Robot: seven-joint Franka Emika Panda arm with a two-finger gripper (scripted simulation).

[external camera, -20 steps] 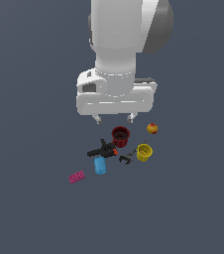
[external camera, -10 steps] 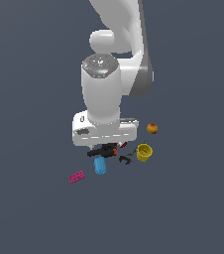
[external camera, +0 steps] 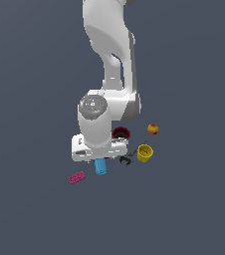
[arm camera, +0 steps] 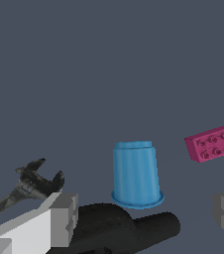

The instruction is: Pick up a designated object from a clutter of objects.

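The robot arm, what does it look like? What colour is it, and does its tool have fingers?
The robot arm is chunky, smooth and white, built of rounded segments with a round grey cap on one joint. Its tool has a boxy white body and two blocky grey fingers. No cables show, just a few small markings.

Flat sim render, even dim ambient light, no glare.
Exterior view soft and low-res, so the small items look blurry. Wrist view is sharper: blue cup (arm camera: 135,177) shaded brighter on one side, dark soft blob beneath it. No edge distortion.
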